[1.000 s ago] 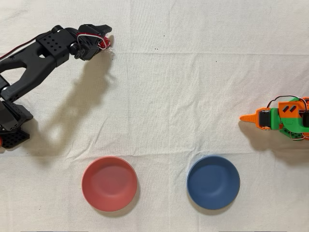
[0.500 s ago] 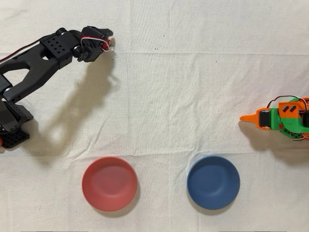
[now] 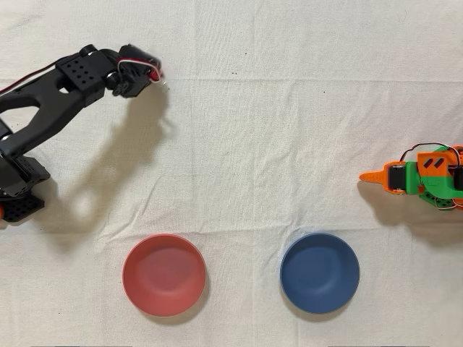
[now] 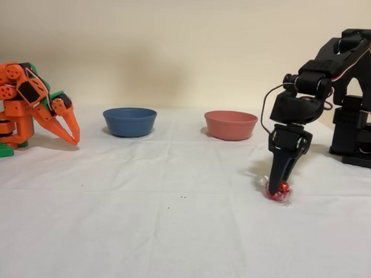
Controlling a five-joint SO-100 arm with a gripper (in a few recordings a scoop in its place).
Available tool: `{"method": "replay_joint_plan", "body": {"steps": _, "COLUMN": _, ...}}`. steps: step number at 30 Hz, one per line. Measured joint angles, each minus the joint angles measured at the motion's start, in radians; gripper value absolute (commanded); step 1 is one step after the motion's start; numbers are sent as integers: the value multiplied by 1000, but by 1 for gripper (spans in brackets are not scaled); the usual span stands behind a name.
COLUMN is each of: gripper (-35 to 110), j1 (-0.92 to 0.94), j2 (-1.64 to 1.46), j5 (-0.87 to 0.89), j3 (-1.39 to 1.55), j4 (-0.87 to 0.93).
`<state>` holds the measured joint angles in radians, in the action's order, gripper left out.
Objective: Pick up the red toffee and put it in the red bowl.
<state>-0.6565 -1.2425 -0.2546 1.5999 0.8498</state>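
- Since a second ago, our black arm (image 3: pixel 51 108) has shifted slightly down the overhead view, toward the bowls' side, and the tool (image 4: pixel 278 186) has come down over the candy; bowls and cloth are unchanged.
- Nearest in the fixed view, we see the red toffee (image 4: pixel 279 190), shiny foil with clear crinkled wrapper ends, lying on the white, creased cloth of the table (image 4: pixel 140 223).
- Our tool points straight down, its tapered black fingers (image 4: pixel 276 172) narrowed on the red toffee; overhead, only a red speck shows at the tool (image 3: pixel 155 71).
- Farther back stand the red bowl (image 4: pixel 230 125), round, shallow, matte, and a matching blue bowl (image 4: pixel 129 121), well apart from the candy.
- An idle orange arm (image 4: pixel 28 103) rests at the left.
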Motion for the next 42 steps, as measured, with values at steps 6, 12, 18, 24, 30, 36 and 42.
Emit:
{"method": "replay_joint_plan", "body": {"steps": 6, "gripper": 7, "j1": 44, "j2": -147, "j5": -26, "j3": 52, "j4": 41}}
{"method": "replay_joint_plan", "body": {"steps": 12, "gripper": 7, "j1": 118, "j2": -321, "j5": -54, "j3": 54, "j4": 140}}
{"method": "replay_joint_plan", "body": {"steps": 18, "gripper": 7, "j1": 252, "j2": -514, "j5": -98, "j3": 54, "j4": 238}}
{"method": "replay_joint_plan", "body": {"steps": 24, "gripper": 7, "j1": 457, "j2": -675, "j5": -186, "j3": 54, "j4": 314}}
{"method": "replay_joint_plan", "body": {"steps": 30, "gripper": 8, "j1": 692, "j2": -698, "j5": -241, "j3": 54, "j4": 313}}
{"method": "replay_joint_plan", "body": {"steps": 36, "gripper": 8, "j1": 842, "j2": -698, "j5": -247, "j3": 54, "j4": 310}}
{"method": "replay_joint_plan", "body": {"steps": 42, "gripper": 8, "j1": 973, "j2": -643, "j5": -262, "j3": 40, "j4": 287}}
